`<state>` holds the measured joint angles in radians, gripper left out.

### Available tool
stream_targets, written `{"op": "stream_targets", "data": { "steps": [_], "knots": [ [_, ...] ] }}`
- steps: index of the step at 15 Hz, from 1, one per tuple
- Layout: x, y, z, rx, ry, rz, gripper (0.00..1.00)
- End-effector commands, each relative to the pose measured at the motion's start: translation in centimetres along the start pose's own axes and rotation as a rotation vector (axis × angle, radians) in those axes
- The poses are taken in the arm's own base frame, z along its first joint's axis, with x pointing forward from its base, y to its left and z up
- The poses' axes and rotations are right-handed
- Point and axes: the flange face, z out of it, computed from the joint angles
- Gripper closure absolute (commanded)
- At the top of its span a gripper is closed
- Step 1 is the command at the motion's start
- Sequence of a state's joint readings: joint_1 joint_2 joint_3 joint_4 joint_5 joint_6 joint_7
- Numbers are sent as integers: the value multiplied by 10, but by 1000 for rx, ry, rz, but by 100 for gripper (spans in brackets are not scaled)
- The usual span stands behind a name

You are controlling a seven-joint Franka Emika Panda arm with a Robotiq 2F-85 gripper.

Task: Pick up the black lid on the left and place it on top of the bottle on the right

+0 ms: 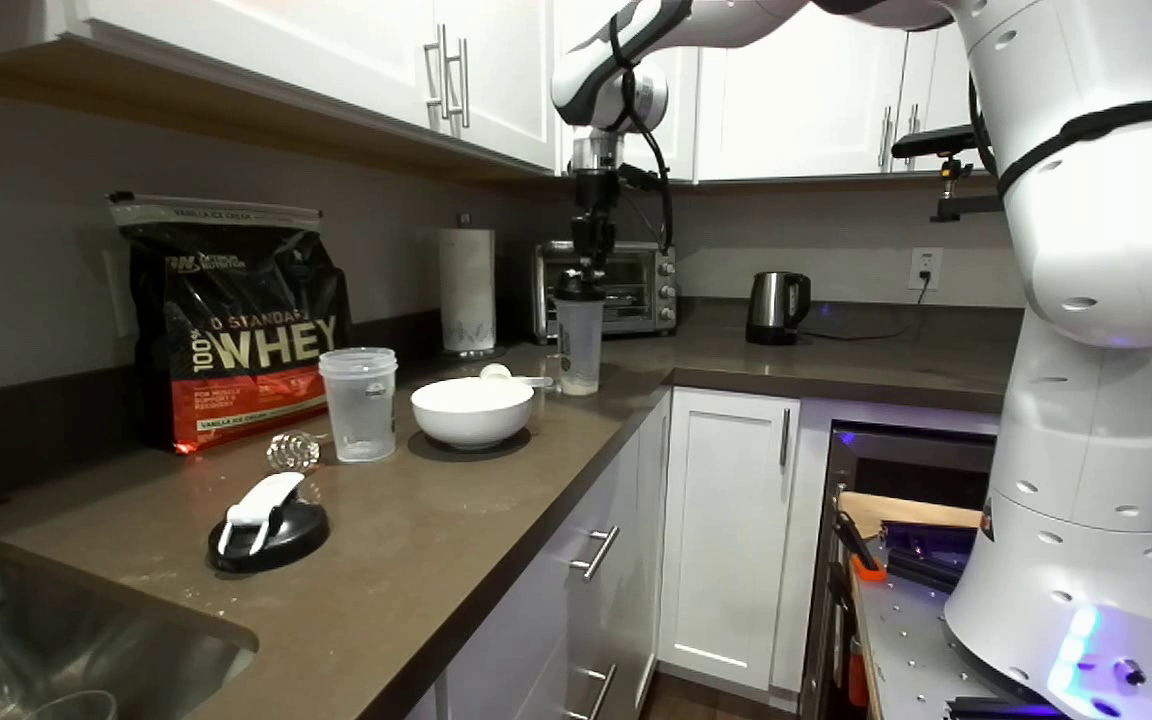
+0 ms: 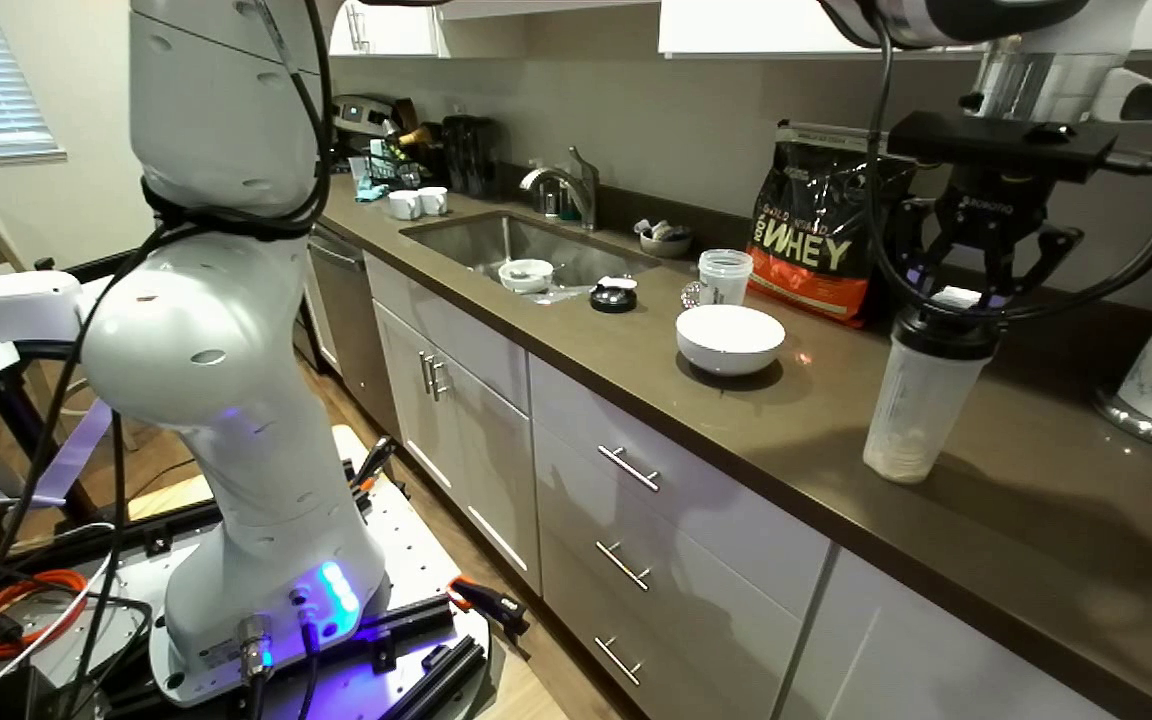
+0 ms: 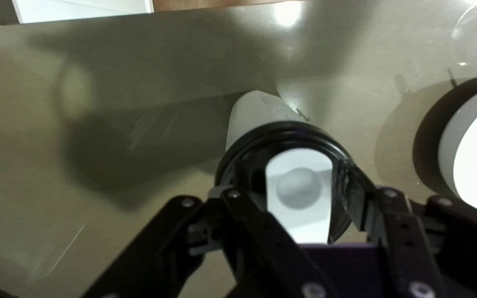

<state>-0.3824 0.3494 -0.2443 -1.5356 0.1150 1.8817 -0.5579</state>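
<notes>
The bottle (image 1: 579,345), a tall translucent tumbler with pale powder at its bottom, stands on the counter near its front edge. On its top sits a black lid (image 2: 946,337) with a white flip cap; whether it is fully seated cannot be told. A matching black lid (image 1: 286,540) lies on the counter by the sink, in both exterior views. My gripper (image 3: 292,194) is directly over the bottle, its jaws apart on either side of the white flip cap (image 3: 300,165). In the wrist view narrow gaps show between the fingers and the cap.
A white bowl (image 2: 731,340) stands beside the bottle, with a scoop (image 1: 498,371) behind it. A shorter clear cup (image 1: 361,410), a wire ball (image 1: 293,451) and the whey bag (image 1: 236,330) are farther along. A paper-towel roll (image 1: 468,285) and toaster oven (image 1: 671,290) stand behind.
</notes>
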Motion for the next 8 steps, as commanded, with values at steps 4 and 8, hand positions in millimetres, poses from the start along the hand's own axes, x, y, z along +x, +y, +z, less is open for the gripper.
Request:
{"op": "stream_targets", "data": {
  "steps": [4, 8],
  "knots": [
    [-6, 7, -27, -3, -1, 26, 0],
    [-19, 6, -48, 37, -31, 1, 0]
  ]
}}
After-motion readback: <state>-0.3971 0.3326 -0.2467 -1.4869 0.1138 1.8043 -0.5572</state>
